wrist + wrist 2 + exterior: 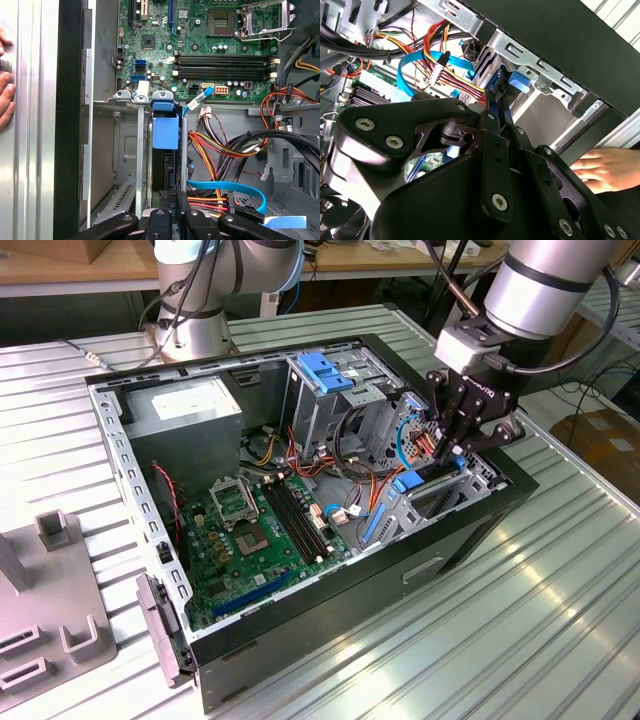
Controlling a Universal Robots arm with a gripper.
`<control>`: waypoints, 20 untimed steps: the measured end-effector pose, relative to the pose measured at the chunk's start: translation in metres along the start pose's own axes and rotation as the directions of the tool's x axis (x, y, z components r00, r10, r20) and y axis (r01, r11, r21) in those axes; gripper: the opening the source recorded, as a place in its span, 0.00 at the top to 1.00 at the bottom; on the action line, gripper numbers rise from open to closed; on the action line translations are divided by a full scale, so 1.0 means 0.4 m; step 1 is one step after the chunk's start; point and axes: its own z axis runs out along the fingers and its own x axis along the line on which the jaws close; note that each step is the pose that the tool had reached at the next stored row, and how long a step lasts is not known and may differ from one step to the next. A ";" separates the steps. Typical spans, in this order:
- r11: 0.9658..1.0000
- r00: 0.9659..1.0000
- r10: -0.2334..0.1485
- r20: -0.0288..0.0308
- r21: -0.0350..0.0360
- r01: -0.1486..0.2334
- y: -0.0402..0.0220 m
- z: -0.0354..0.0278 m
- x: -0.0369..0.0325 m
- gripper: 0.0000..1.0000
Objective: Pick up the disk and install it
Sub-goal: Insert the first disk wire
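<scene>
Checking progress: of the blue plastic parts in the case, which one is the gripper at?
The disk's blue tab, low in the drive cage beside the gripper; the broad blue latch sits apart atop the upper bay.

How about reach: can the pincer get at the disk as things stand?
Likely yes: the pincer sits right at the disk edge in the drive bay; though the cables run close beside the fingers.
</scene>
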 end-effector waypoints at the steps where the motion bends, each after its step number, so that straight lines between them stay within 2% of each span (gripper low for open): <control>1: 1.000 1.000 0.000 0.000 0.000 0.000 0.000 0.002 0.000 0.84; 5: 1.000 1.000 0.000 0.000 0.000 0.000 0.000 0.008 0.000 0.84; 10: 1.000 1.000 0.000 0.002 0.000 0.000 0.000 0.008 0.000 0.82; 12: 1.000 1.000 0.000 0.001 0.000 0.000 0.000 -0.004 0.000 0.82; 13: 1.000 1.000 0.000 0.000 0.000 0.000 0.000 -0.013 0.001 0.76; 14: 1.000 1.000 0.000 0.000 0.000 0.000 0.000 -0.021 0.001 0.76; 17: 1.000 1.000 0.000 0.001 0.000 0.000 0.000 -0.022 0.001 0.76; 18: 1.000 1.000 0.000 0.000 0.000 0.000 0.000 -0.023 0.001 0.78; 20: 1.000 1.000 0.000 0.001 0.000 0.000 0.000 -0.023 0.001 0.89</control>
